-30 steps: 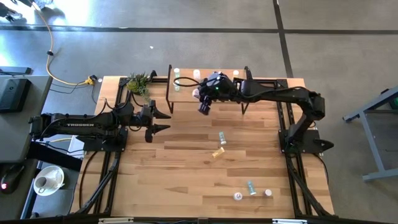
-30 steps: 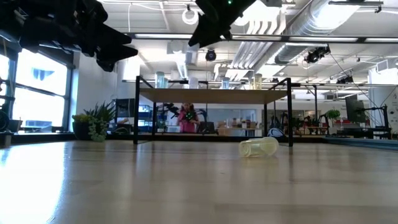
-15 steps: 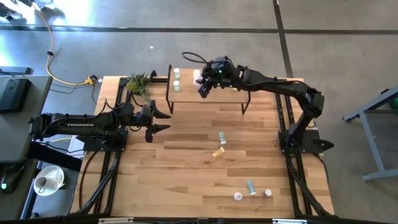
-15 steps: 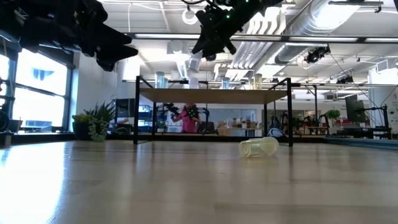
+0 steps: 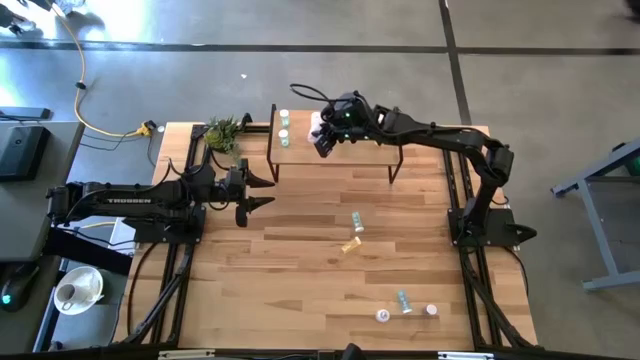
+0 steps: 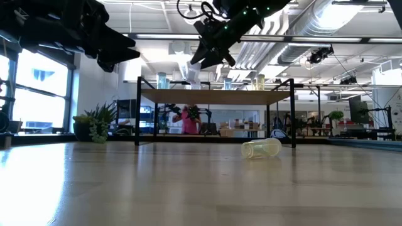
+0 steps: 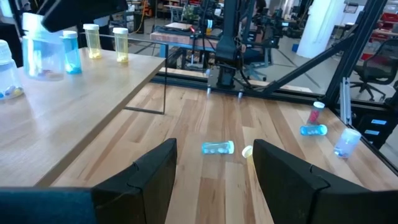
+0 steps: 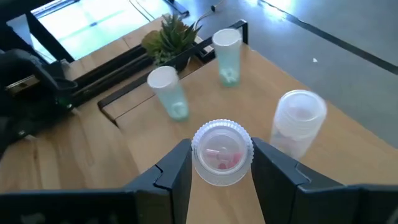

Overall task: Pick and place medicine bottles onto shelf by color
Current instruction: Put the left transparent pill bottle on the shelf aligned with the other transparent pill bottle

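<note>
A small white-capped medicine bottle with pinkish contents (image 8: 221, 154) is gripped between the fingers of the right gripper (image 5: 322, 141), one finger pressed against each side of it. The bottle hangs above the light-wood shelf (image 5: 300, 153), over its bare middle part.

Just past the fingers, another pinkish-white bottle (image 8: 298, 123) stands upright on the shelf. Farther beyond the fingertips, two teal-green bottles (image 8: 168, 93) stand upright near the end of the shelf, with a small potted plant (image 8: 171, 35) behind them off the shelf's corner. From the left wrist camera, light blue bottles (image 7: 71, 51) and yellow bottles (image 7: 119, 44) show standing on the shelf as well.

The left gripper (image 5: 256, 193) waits above the bench (image 5: 300, 270), away from the shelf, its fingers open and holding nothing. Ahead of these fingers on the bench lies a light blue bottle (image 7: 217, 147) on its side, with a yellow bottle (image 5: 350, 245) lying just to the right of it. Farther out from them, near the bench's front edge, are three more bottles close together (image 5: 404, 302).

In the low camera, a person in pink (image 6: 189, 119) shows in the room beyond the shelf.
</note>
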Available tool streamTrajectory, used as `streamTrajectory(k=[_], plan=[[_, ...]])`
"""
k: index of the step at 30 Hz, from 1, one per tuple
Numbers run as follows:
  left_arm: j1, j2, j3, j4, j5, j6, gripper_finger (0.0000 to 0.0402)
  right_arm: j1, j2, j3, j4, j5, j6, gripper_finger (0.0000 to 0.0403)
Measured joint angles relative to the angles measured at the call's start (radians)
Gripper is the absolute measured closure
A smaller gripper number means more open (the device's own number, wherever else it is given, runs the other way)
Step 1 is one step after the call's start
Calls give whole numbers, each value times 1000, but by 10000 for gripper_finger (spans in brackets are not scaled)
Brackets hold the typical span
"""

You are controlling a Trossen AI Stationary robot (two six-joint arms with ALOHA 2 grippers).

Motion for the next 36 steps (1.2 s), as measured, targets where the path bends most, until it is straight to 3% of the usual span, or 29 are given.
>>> streamTrajectory(k=[25, 36], plan=[[0, 0, 0, -2, 1, 0, 202, 17, 51, 1, -33, 36, -84, 272], [0, 0, 0, -2, 1, 0, 202, 17, 51, 1, -38, 60, -98, 239]])
